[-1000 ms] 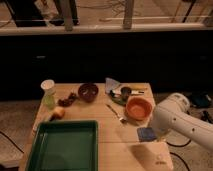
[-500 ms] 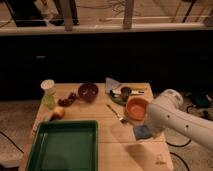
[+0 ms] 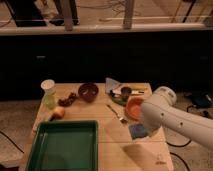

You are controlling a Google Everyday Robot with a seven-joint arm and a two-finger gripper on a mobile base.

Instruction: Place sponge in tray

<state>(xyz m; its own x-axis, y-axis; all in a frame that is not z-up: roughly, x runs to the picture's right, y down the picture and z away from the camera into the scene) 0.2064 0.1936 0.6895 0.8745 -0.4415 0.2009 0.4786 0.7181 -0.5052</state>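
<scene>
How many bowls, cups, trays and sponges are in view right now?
Bowls: 2, the orange bowl and the dark red bowl
Cups: 2, the pale green cup and the small dark cup behind the orange bowl
Trays: 1, the green tray
Sponges: 1, the sponge, gripped in the shut hand right of the green tray
Total: 6

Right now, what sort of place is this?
Probably a kitchen-like robot test area: wooden table, large dark green rectangular plastic tray, round orange bowl, and the end effector gripping a small blue-grey sponge right of the tray.
</scene>
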